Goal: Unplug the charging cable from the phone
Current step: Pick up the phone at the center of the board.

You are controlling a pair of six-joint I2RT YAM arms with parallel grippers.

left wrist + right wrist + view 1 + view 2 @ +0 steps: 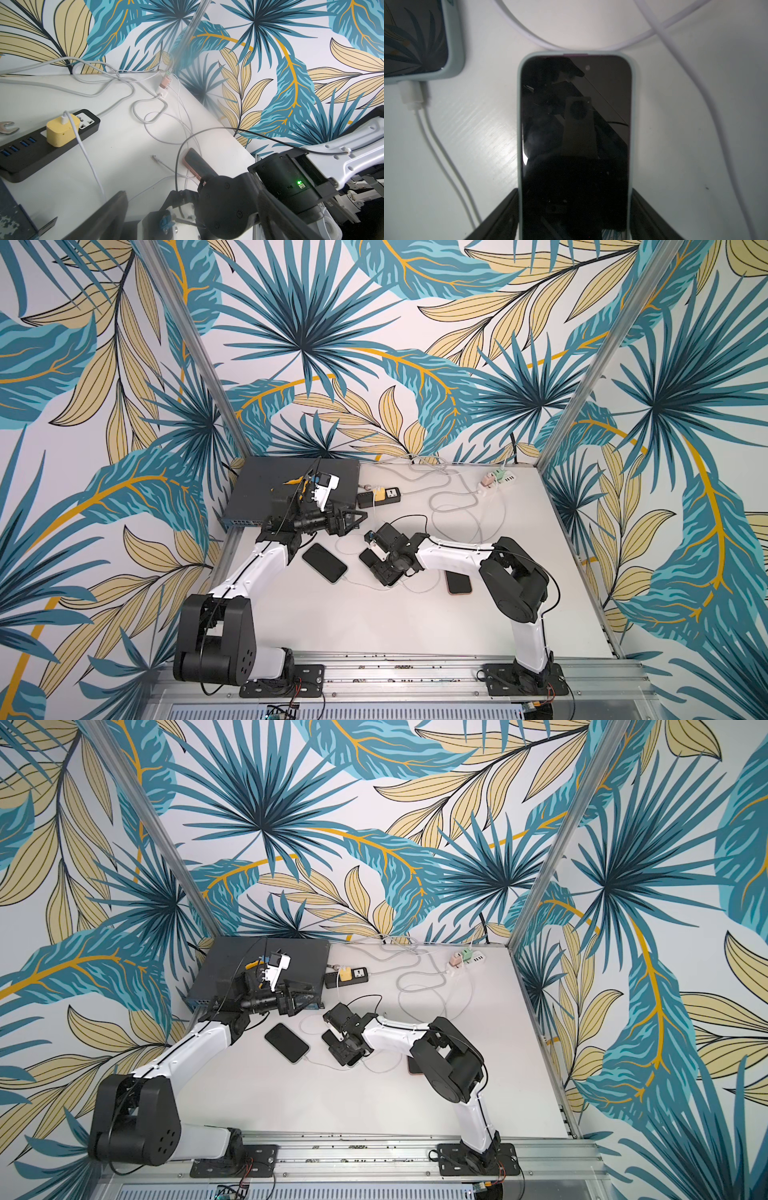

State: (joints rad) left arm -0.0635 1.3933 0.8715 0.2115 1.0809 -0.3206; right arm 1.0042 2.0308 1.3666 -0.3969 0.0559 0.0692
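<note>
because a pull on the plug would only drag a loose phone along, the right gripper point(574, 190) sits low over the phone point(575, 124). the phone lies flat and screen-up in its pale case on the white tabletop point(477, 135). the jaws stand wide, one against each long edge of the case, and whether they already pinch it i cannot tell. the port end is hidden under the wrist (so the plug itself cannot be checked). a white charging cable point(717, 124) runs down past the phone's side toward that hidden end and is probably its own. in a top view the left gripper point(357, 520) hovers well apart near the black power strip point(392, 493). its jaws are fully spread and empty, likely kept free to take the cable. a neighbouring phone point(415, 37) has its own plug point(410, 93) seated.
</note>
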